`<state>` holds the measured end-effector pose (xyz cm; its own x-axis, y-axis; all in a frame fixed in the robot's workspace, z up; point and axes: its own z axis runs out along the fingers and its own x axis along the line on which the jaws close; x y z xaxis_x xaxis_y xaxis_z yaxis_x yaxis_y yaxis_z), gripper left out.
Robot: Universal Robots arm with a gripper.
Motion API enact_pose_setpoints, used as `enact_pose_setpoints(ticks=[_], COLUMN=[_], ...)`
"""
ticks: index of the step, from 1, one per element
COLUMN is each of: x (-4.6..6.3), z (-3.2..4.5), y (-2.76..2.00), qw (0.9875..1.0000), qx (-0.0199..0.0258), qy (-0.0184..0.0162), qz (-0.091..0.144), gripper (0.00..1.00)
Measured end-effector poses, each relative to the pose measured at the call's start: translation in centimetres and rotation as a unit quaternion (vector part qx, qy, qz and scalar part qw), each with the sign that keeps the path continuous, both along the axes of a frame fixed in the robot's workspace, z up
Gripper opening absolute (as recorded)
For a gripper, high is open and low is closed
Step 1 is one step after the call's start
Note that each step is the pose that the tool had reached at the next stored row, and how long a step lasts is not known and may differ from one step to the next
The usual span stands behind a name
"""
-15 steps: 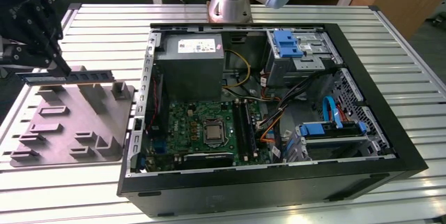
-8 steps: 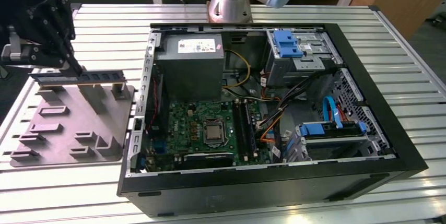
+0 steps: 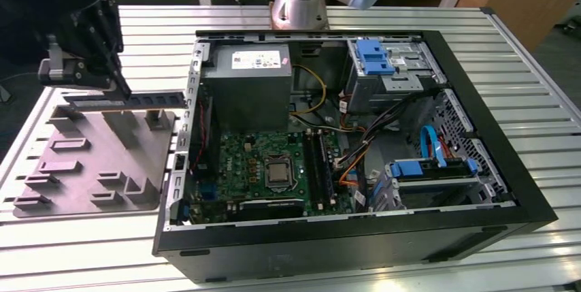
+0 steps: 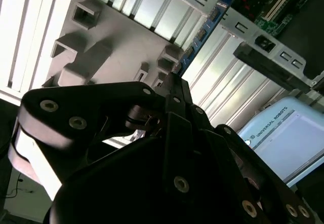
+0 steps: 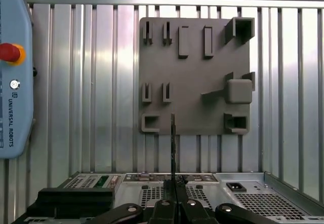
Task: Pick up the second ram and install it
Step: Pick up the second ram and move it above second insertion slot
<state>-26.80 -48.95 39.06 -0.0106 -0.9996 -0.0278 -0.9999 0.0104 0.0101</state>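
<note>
Your gripper [image 3: 116, 92] is clenched on the ram [image 3: 125, 101]. It holds the stick level above the grey tray [image 3: 54, 193], with one end close to the wall of the open case [image 3: 272, 254]. In both wrist views the ram [image 5: 173, 143] [image 4: 200, 37] juts straight out from the fingers.

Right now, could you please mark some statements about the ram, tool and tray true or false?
1. The tool is shut on the second ram. True.
2. The second ram sits in a motherboard slot. False: it is held outside the case, over the grey tray.
3. The case lies open, its motherboard exposed. True.
4. The grey tray lies inside the case. False: it lies on the slatted table, to the exterior view's left of the case.
</note>
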Motion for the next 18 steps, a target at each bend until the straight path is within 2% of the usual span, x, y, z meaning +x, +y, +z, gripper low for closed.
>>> enact_pose_setpoints(ticks=[18], x=[6.2], z=[0.00], y=[-0.23], qw=[1.0000], qx=[0.0008], qy=[0.0001], qz=[0.000], gripper=[0.11])
